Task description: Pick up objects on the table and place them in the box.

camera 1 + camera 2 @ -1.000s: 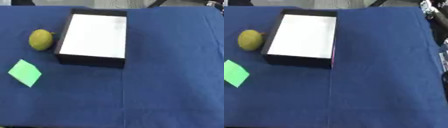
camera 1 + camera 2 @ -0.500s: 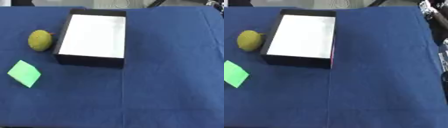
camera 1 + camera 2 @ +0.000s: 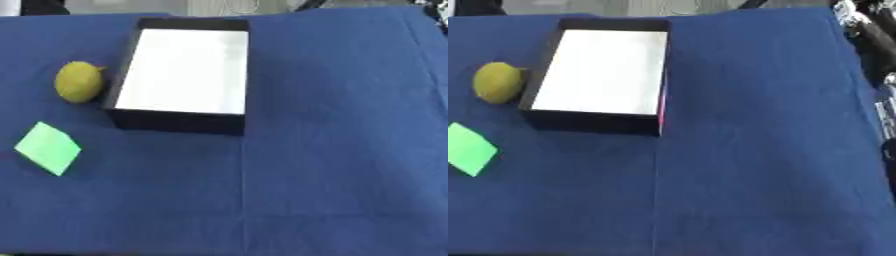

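blue-clothed table [image 3: 332, 150] | black box [image 3: 179, 122] | yellow-green fruit [image 3: 79, 82] | green card [image 3: 48, 148]

Black-and-silver arm [image 3: 875, 35] parts, right edge

Both eyes overhead, seemingly near, share box [image 3: 184, 70].
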Robot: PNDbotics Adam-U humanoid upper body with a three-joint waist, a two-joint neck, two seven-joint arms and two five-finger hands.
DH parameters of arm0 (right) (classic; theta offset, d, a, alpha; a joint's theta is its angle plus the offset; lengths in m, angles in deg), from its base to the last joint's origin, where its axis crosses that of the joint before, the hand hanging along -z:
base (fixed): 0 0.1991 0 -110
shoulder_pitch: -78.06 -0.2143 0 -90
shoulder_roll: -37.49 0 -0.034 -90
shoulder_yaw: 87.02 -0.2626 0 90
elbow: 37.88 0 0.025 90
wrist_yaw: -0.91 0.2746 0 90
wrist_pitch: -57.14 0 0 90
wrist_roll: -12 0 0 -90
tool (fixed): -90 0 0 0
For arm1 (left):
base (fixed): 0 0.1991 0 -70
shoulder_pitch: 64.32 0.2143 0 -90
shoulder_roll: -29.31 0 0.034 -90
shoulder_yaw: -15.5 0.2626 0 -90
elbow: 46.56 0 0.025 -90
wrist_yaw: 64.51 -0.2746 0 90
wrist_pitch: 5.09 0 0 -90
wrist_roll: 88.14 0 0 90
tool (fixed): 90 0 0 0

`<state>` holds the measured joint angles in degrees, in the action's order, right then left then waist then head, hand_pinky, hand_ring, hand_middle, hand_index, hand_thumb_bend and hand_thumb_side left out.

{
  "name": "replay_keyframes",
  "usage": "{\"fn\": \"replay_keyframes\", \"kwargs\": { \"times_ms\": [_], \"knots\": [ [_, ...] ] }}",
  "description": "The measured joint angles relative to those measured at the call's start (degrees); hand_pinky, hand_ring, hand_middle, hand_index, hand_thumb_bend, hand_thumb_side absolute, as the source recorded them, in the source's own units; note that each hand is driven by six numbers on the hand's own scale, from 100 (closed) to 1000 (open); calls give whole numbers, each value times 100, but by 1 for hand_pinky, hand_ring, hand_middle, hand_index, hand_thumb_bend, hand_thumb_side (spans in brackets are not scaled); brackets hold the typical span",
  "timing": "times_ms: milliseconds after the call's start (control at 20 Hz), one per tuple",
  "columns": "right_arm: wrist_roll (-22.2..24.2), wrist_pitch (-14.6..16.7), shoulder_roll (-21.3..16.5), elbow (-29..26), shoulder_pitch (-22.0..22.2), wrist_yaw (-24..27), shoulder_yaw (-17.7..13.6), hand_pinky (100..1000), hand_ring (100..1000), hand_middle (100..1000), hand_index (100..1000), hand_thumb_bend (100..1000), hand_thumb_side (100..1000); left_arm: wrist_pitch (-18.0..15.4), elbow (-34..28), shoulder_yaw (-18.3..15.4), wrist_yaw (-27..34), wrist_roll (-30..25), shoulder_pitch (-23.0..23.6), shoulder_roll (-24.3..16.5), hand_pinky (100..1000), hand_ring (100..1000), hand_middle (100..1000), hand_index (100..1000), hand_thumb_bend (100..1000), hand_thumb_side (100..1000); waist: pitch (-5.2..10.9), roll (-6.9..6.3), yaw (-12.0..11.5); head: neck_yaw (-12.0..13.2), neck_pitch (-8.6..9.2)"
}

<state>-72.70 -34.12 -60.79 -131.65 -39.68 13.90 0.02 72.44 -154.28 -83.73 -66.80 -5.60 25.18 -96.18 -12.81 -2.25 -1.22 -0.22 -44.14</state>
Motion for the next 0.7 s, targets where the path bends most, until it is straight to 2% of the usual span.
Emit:
{"fn": "replay_keyframes", "kwargs": {
  "times_ms": [100,300,450,550,600,700],
  "knots": [
    [13,7,-32,0,-2,-11,18,1000,940,906,859,100,470,-119,175,73,-211,-526,0,-290,844,839,867,918,100,684,0,-7,0,-20,0],
    [26,20,-70,0,-8,-12,22,1000,939,905,859,100,470,-226,444,206,-504,-1559,-73,-711,861,859,881,928,100,679,0,-7,-11,-47,-1],
    [29,21,-75,1,-26,-12,44,1000,939,904,859,100,470,-325,491,306,-617,-2082,-164,-895,875,875,882,911,123,429,1,-11,-29,-54,-1],
    [33,20,-75,1,-33,-12,55,1000,938,904,859,100,470,-422,489,376,-701,-2366,-232,-981,881,876,876,895,261,295,1,-12,-29,-56,-1],
    [37,16,-75,1,-42,-12,56,1000,938,904,859,100,470,-482,485,412,-744,-2496,-266,-1015,888,875,864,884,345,195,1,-12,-28,-55,-1],
    [41,13,-75,2,-47,-12,56,1000,937,903,859,100,470,-606,456,465,-840,-2691,-321,-1064,892,869,848,886,418,129,1,-12,-27,-48,-1]
  ]
}}
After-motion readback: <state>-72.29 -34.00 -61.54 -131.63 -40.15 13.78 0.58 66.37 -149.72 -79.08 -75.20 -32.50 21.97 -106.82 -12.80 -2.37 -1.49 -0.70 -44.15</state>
